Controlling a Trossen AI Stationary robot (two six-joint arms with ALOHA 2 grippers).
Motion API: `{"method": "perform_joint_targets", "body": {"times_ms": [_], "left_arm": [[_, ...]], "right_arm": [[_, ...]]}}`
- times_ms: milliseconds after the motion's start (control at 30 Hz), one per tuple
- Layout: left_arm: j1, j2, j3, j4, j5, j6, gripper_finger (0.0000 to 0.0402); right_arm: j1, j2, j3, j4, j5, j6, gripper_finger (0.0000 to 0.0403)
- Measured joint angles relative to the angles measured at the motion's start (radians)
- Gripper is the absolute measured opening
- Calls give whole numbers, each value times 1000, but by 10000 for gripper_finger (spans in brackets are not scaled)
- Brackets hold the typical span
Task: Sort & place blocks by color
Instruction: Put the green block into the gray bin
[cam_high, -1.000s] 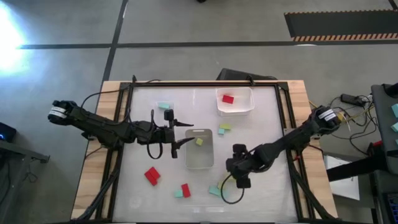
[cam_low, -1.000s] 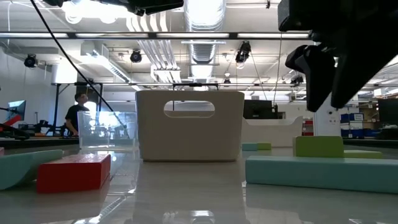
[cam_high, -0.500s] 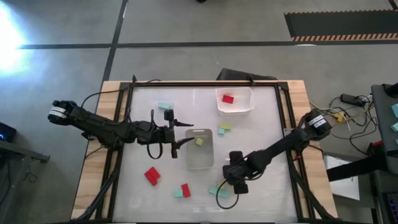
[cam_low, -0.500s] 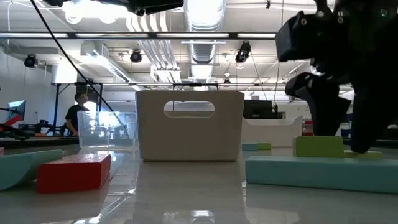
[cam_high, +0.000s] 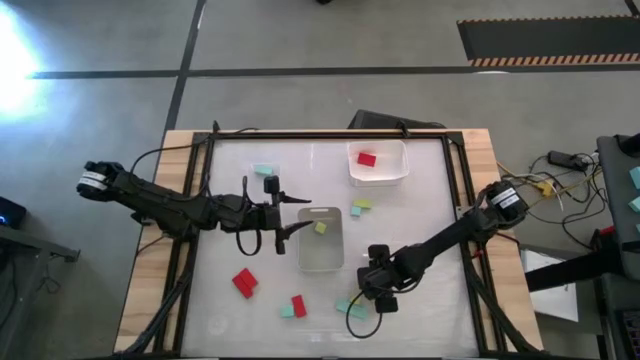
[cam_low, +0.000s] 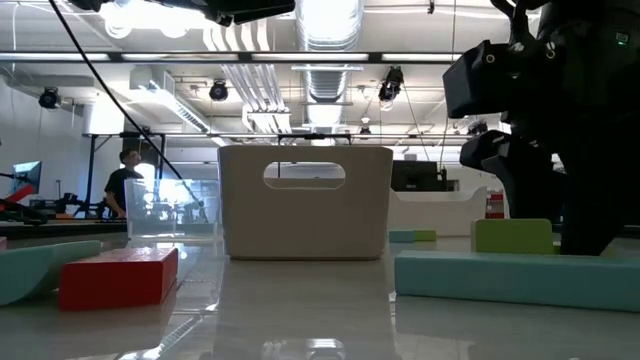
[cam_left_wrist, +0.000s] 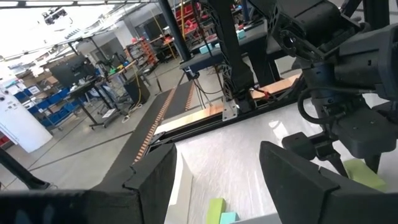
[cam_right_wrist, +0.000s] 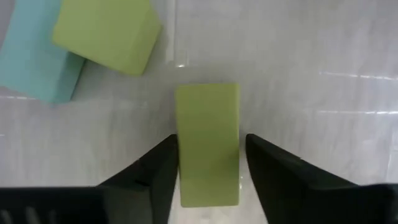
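Note:
My right gripper (cam_right_wrist: 211, 138) points steeply down near the table's front edge (cam_high: 372, 294), open, one finger on each long side of a yellow-green block (cam_right_wrist: 207, 124) that lies flat on the table. A sliver of table shows between one finger and the block. Beside it lie another yellow-green block (cam_right_wrist: 106, 34) and a teal one (cam_right_wrist: 34, 62). My left gripper (cam_high: 292, 226) waits open and level above the grey bin (cam_high: 322, 255), which holds a yellow-green block (cam_high: 320, 228). A red block (cam_high: 366, 159) lies in the white bin (cam_high: 378, 176).
Loose on the table are two red blocks (cam_high: 245, 283) (cam_high: 298, 305), a teal block (cam_high: 286, 312) near the front and one at the back left. A yellow-green and teal pair (cam_high: 361, 206) lies between the bins. Black rails (cam_high: 205, 200) line both sides.
My right gripper has come down toward the table's near edge, a little to the left, until its fingers stand beside the yellow-green block. The blocks have not moved.

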Motion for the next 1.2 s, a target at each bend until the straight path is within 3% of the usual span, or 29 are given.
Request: {"method": "perform_joint_targets", "body": {"times_ms": [167,500,733,1200], "left_arm": [[0,0,0,0,0,0,215],[-1,-7,-1,-5,-1,0,215],[-9,-64,-4,-57,-4,-9,215],[-13,-205,-89,-131,-4,-81,215]], "right_arm": [[0,-1,0,-1,0,0,118],[-3,-15,6,-26,-4,3,117],[-10,-73,70,-199,2,58,117],[-78,-88,351,-549,82,116,117]]}}
